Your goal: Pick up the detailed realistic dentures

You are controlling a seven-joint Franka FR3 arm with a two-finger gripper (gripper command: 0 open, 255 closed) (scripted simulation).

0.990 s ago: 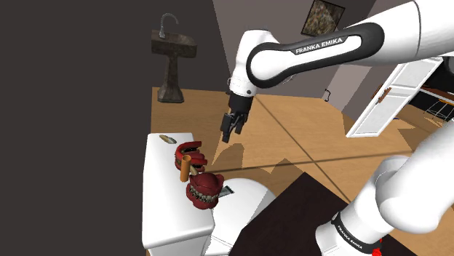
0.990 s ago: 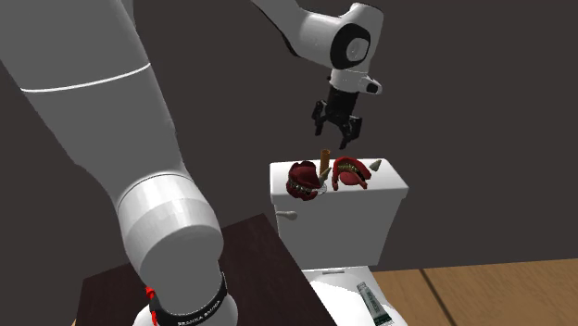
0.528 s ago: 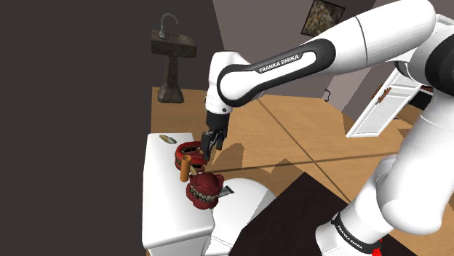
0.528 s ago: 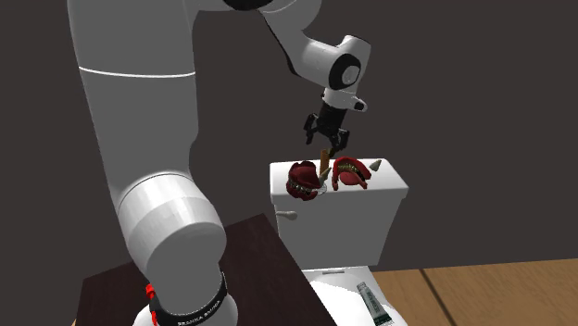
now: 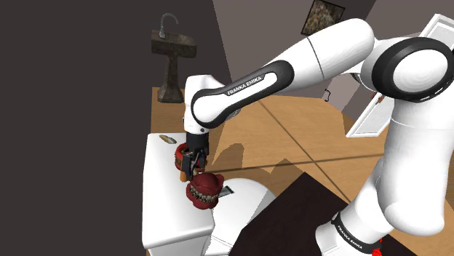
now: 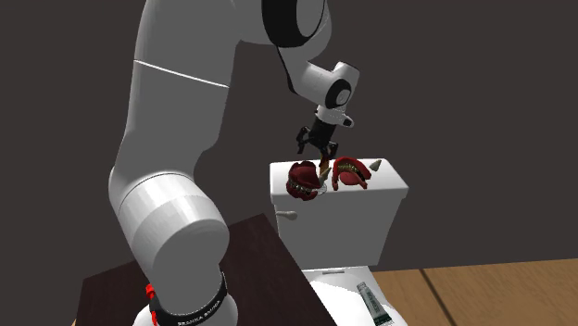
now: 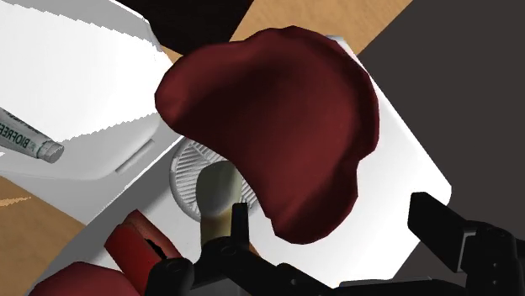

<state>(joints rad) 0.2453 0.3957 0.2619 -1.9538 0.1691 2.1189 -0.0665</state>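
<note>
Near the end of the toilet tank lid (image 5: 164,211) toward the stand (image 5: 291,218), the dark red dentures (image 7: 278,126) lie under the wide-apart end effector (image 7: 332,220), which crowds an upright stick (image 7: 214,189) and may topple it.

So on the toilet tank (image 5: 164,211): dentures (image 5: 204,190) sit toward the end nearer the stand, a second set (image 5: 181,152) further along, a stick (image 6: 323,172) between them. The claw (image 5: 190,166) hangs right over that stick. A tube (image 6: 373,304) lies on the toilet lid (image 5: 244,200) in front of the tank.

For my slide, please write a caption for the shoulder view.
Open gripper close to dark-red dentures on a white toilet tank.
</note>
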